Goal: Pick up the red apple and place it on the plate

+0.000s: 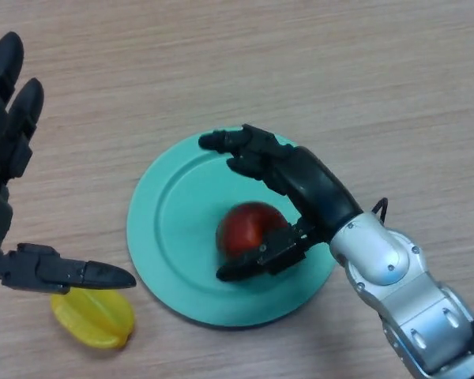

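The red apple [249, 227] rests on the teal plate [170, 229], right of the plate's middle. My right hand [300, 185] comes in from the lower right and arches over the apple. Its fingers [237, 146] are bent and reach past the apple toward the plate's far rim and do not touch it. Its thumb [257, 259] lies along the apple's near side. The hand is open around the apple. My left hand [8, 134] is open at the left edge, fingers straight, thumb [79, 273] pointing right toward the plate.
A yellow fruit [95, 317] lies on the wooden table [363, 79] just left of the plate's near rim, under my left thumb.
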